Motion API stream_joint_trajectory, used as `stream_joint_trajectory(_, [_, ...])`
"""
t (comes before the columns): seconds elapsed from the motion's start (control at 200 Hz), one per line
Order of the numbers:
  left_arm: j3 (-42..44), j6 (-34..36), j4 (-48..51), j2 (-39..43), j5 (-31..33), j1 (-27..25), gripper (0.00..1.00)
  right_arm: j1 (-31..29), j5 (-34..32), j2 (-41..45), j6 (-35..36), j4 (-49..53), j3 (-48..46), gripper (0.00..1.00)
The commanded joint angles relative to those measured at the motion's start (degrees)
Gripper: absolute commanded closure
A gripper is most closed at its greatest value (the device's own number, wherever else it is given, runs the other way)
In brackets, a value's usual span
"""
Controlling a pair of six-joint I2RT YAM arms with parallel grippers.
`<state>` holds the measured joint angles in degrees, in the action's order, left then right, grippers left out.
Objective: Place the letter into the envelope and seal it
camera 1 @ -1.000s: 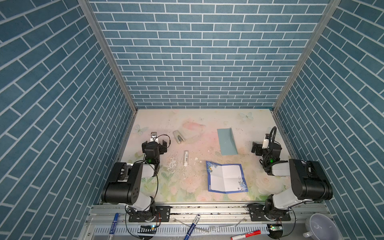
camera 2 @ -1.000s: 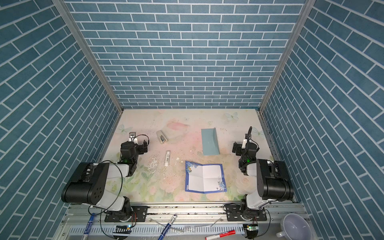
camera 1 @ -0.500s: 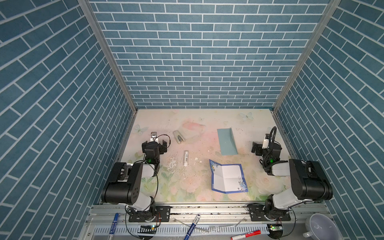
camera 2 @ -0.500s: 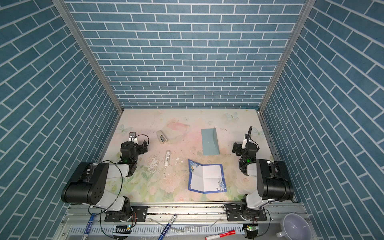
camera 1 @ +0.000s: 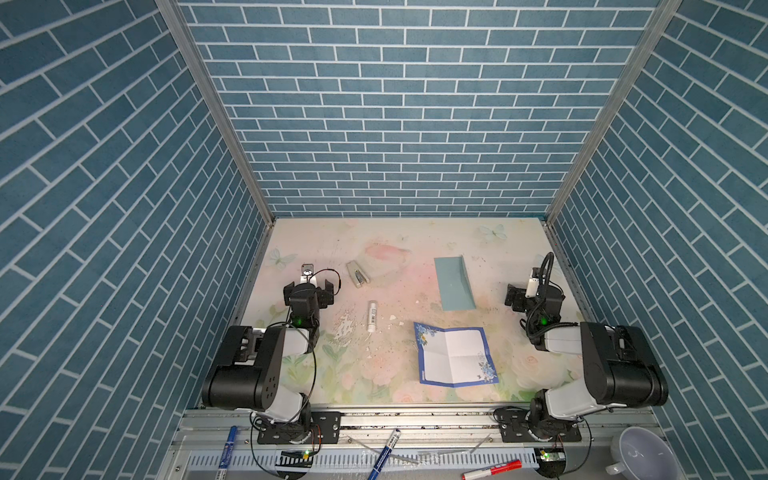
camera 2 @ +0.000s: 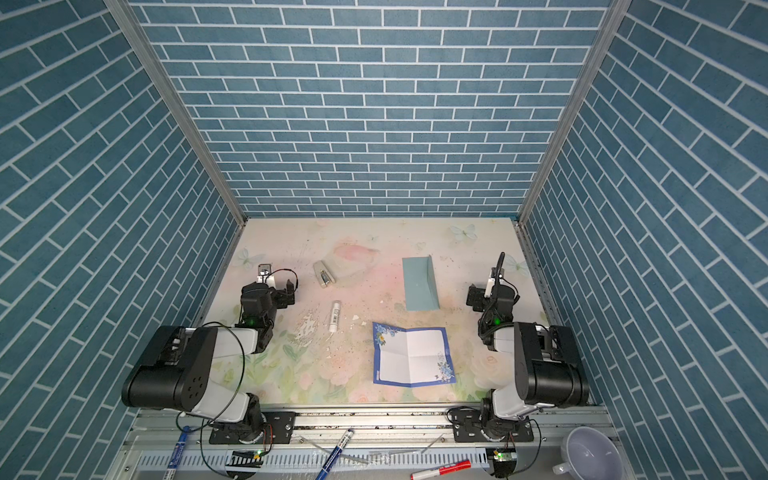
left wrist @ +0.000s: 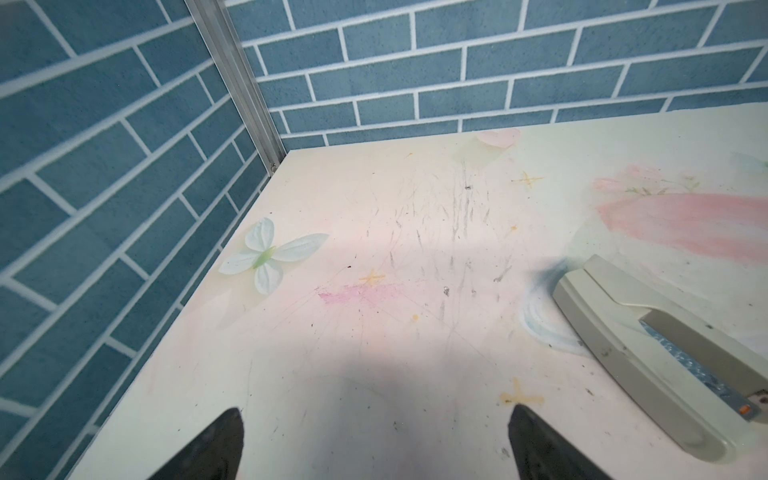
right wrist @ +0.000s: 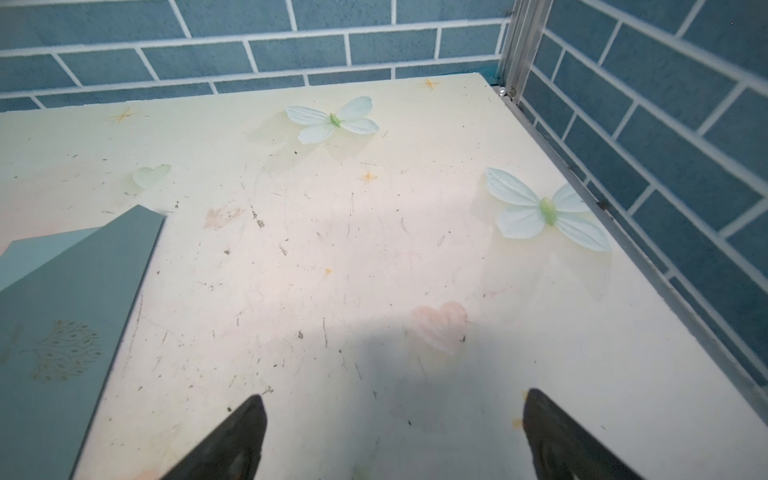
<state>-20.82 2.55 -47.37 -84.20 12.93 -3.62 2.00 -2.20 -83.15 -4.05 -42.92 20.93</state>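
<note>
Letter [camera 1: 455,356] [camera 2: 413,356] lay flat and unfolded on the bench [camera 1: 374,245], right of centre near the front edge. It sat slightly skewed, with creases and blue border visible in both top views.

Envelope [camera 1: 454,283] [camera 2: 419,284] lay flat just behind it with a narrow gap between them, long axis running front to back. The right wrist view showed a faint gold tree print on it [right wrist: 62,332].

Glue stick [camera 1: 372,316] lay left of the letter near the bench middle, and the stapler [camera 1: 358,274] lay behind that.

Left gripper [left wrist: 376,415] sat low near the left edge, jaws spread wide and holding nothing, stapler off to one side.

Right gripper [right wrist: 397,399] sat low near the right edge beside the envelope, jaws spread wide and empty.

Both were well apart from the letter.
</note>
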Motion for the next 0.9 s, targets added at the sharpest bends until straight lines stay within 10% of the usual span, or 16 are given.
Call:
stream_joint_trajectory(0.0, [0.1,0.0,5.3,8.4,1.8,0.0,0.0,0.2,-1.6,10.1,0.5,9.6,4.5,0.05])
stream_joint_trajectory(0.395, [-16.7,-12.8,51.1,35.7,2.5,-14.2,0.0,0.1,13.6,38.1,-9.8,46.3,19.8,0.06])
stream_joint_trajectory(0.895, [-23.9,-33.8,66.9,26.2,-21.4,-41.2,0.02,-0.3,28.2,43.9,-14.0,56.8,20.2,0.06])
